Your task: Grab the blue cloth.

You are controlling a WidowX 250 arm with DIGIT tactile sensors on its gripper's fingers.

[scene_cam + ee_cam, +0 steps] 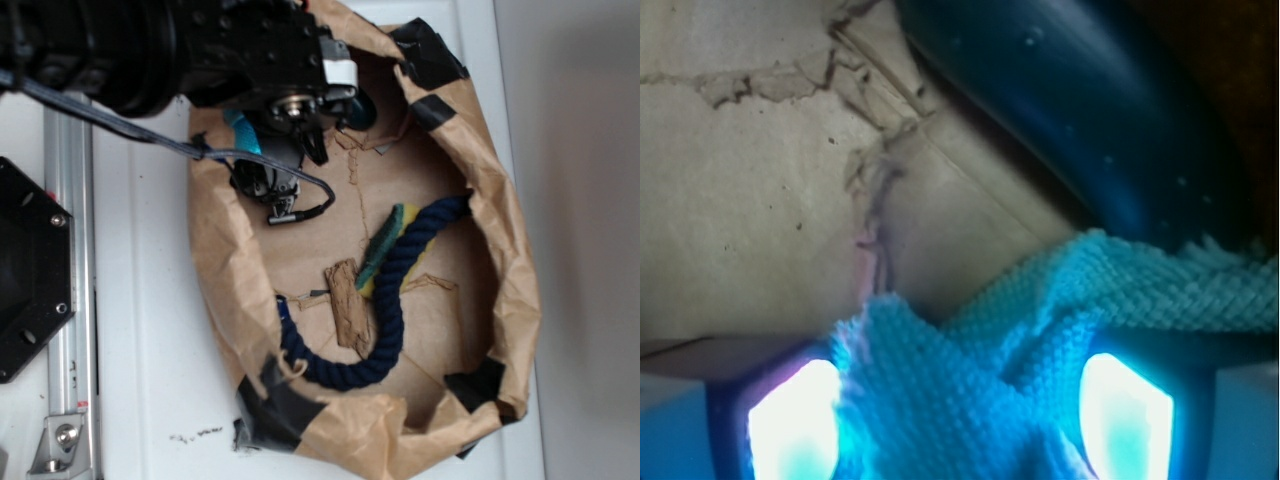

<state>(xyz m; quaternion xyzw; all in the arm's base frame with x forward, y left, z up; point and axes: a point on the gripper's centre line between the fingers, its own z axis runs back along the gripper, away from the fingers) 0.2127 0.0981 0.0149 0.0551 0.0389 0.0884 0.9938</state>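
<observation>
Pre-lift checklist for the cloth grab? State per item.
1. blue cloth between the tool fingers: ok, wrist view shows it bunched there.
2. Fingers pressing the cloth firmly: cannot tell; both glow beside the fabric.
3. All of the cloth gathered: not ok, a flap trails right under a dark blue round object.
4. navy rope away from the tool: ok.
5. green-and-yellow sponge away: ok, beside the rope.
6. Brown paper liner caught: cannot tell.

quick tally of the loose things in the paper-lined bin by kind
cloth: 1, the blue cloth between the gripper fingers
rope: 1, navy rope
sponge: 1, green-and-yellow sponge
cardboard scrap: 1
dark blue object: 1
total: 5
</observation>
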